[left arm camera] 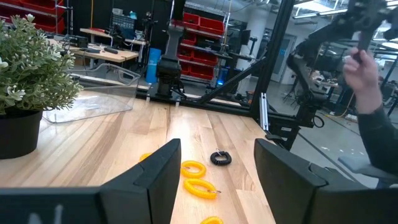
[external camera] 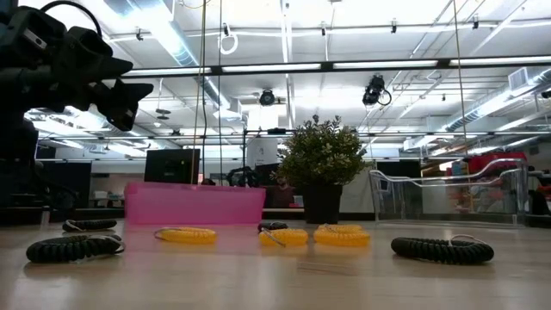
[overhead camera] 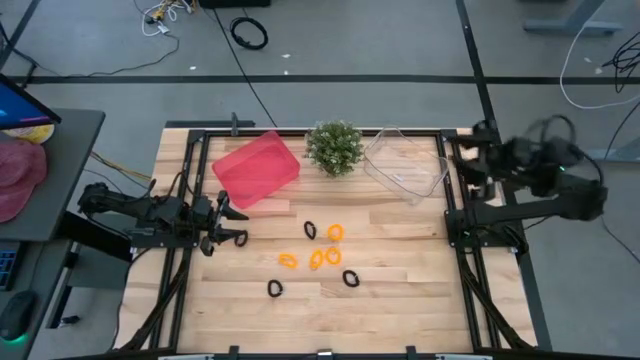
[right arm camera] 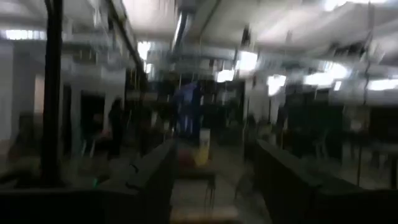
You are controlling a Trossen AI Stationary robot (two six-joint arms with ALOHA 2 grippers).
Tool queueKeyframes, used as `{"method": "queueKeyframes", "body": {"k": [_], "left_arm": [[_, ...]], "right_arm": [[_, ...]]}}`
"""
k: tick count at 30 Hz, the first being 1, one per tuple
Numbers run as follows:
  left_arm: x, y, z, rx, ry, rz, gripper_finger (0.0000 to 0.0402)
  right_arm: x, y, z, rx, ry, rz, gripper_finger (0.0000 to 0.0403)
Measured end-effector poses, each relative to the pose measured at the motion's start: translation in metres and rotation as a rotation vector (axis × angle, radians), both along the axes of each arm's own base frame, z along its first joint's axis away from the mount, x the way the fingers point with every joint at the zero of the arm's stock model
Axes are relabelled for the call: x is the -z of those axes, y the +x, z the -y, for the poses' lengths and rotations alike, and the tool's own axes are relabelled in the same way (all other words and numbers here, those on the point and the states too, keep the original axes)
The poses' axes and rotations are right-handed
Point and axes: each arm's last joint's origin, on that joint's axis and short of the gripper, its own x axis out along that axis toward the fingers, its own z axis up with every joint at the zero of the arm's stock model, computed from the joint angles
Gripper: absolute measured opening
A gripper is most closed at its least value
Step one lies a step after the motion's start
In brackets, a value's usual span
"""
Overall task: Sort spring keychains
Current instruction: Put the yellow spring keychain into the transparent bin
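Seven keychains showed in the high view, loose at the middle of the tabletop: four orange and three black; an eighth, also black, showed by the left gripper's fingers. None lay in a bin, so sorting had not begun.

Two bins sat along the far edge, a pink bin and a clear bin, with a plant between them. That layout probably gave one bin per colour; which colour went where could not be told.

The left gripper hovered over the tabletop, near the pink bin and beside the group, its fingers about half open with nothing between them. It faced the keychains, a stance suited to a first pick.

The right gripper was raised at the far right edge, beside the clear bin, also open and empty. A person's hand showed beyond the table on that side.
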Motion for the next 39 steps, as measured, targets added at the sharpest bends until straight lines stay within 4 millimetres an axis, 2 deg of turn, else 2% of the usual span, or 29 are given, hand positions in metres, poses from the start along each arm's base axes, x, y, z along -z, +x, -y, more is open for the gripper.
{"method": "queueKeyframes", "body": {"k": [2, 5, 13, 20, 27, 39], "left_arm": [[0.0, 0.0, 0.0, 0.0, 0.0, 0.0, 0.0209], [0.0, 0.0, 0.0, 0.0, 0.0, 0.0, 0.0209], [0.0, 0.0, 0.0, 0.0, 0.0, 0.0, 0.0209], [0.0, 0.0, 0.0, 0.0, 0.0, 0.0, 0.0209], [0.0, 0.0, 0.0, 0.0, 0.0, 0.0, 0.0209], [0.0, 0.0, 0.0, 0.0, 0.0, 0.0, 0.0209]], "right_arm": [[-0.014, 0.013, 0.0, -0.016, 0.052, -0.058, 0.0215], [-0.023, 0.035, 0.0, -0.02, 0.072, -0.093, 0.0215], [-0.021, 0.083, 0.0, -0.011, 0.065, -0.231, 0.0215], [-0.025, 0.109, 0.002, 0.011, 0.068, -0.531, 0.0215], [-0.003, 0.147, 0.004, 0.025, 0.064, -0.775, 0.0215], [0.063, 0.211, 0.006, 0.01, -0.034, -1.123, 0.0215]]}}
